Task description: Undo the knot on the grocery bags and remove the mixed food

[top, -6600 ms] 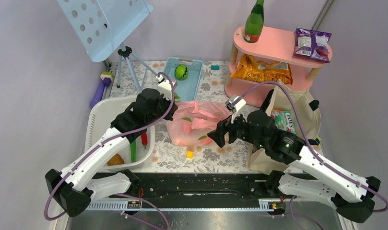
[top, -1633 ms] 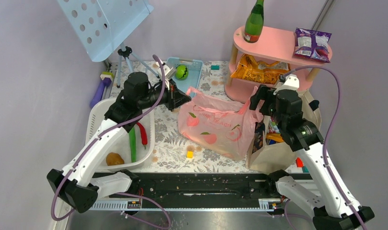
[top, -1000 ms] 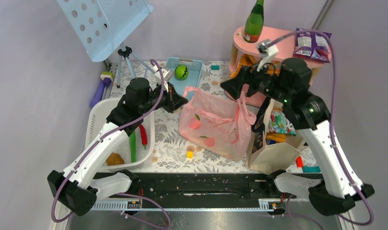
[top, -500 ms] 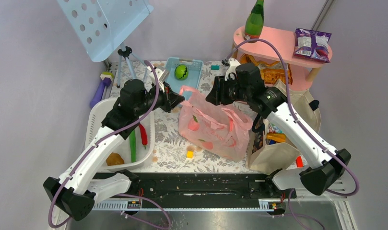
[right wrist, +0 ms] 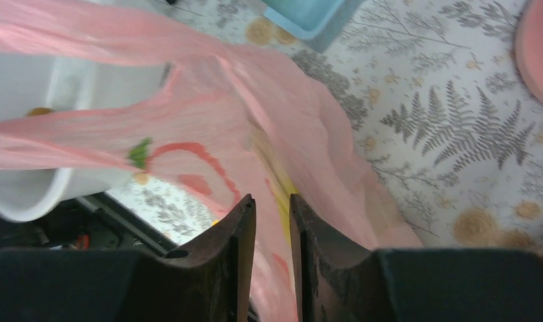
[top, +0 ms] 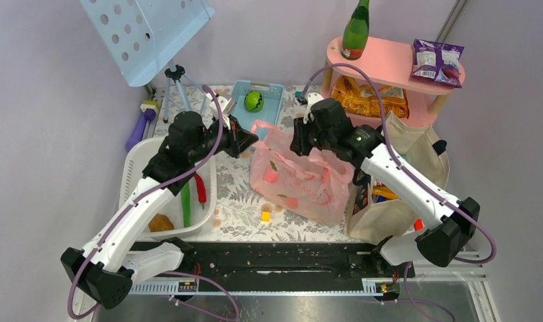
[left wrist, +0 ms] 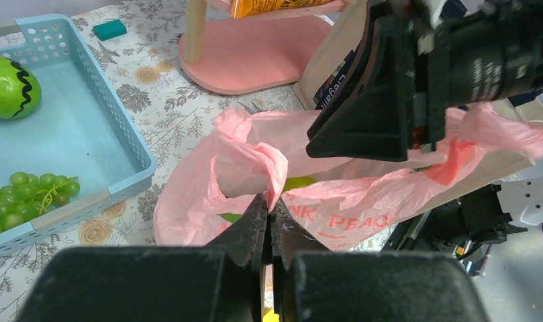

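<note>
Visibly, left end effector [left wrist: 267,201] pinches one pink bag [left wrist: 188,218] (one tote [top: 424,153] beside).

Translucent pink bag [top: 301,182] held up — beige tote [top: 379,225] upright just beside.

The pink bag [left wrist: 362,196] reads "NK PEAC"; the canvas tote [left wrist: 327,66] shows "Elegan"

obstacle: canvas tote [top: 423,154] right of pink bag [top: 302,181] | free: mat [top: 241,208] in front, seemingly
</note>
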